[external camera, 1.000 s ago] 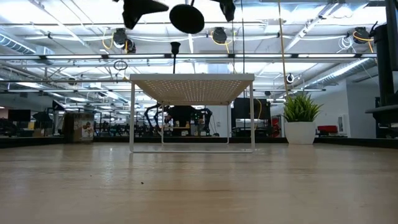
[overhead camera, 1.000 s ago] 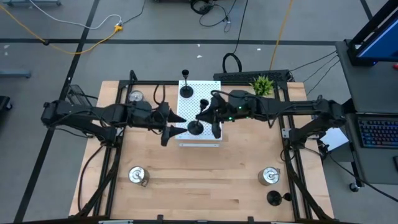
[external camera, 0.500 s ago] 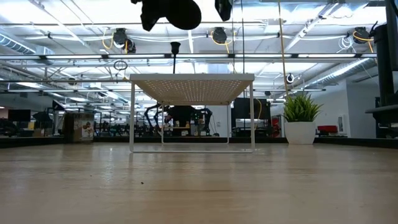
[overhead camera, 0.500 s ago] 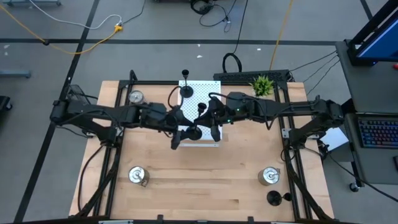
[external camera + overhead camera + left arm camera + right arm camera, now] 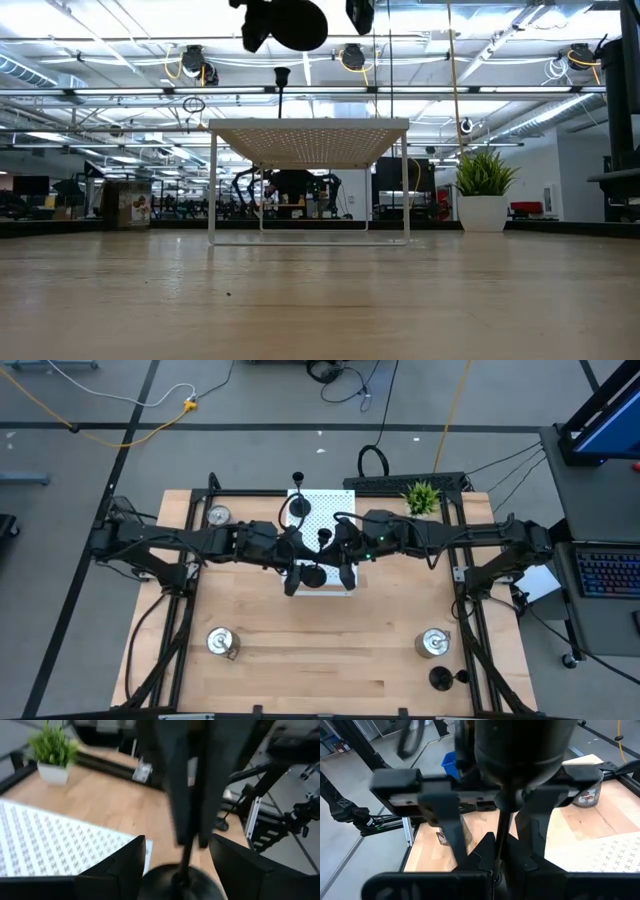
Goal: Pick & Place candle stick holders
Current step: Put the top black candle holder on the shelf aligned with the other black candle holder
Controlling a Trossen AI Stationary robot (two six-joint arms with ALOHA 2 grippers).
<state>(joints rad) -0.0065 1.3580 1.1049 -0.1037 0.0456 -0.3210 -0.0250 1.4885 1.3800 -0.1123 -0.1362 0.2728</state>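
Change: left gripper [image 5: 300, 572] has closed in from the left on the black holder [image 5: 312, 574] held above the board [image 5: 322, 512].
Right gripper [image 5: 340, 550]: clamped on that holder's stem.
Left gripper fingers [image 5: 117, 867]: apart, either side of the holder's stem.
Other holders: one black on the board's far end, the rest on the table [image 5: 330, 660].

black holder [image 5: 520, 750], stem between fingers [image 5: 517, 852]
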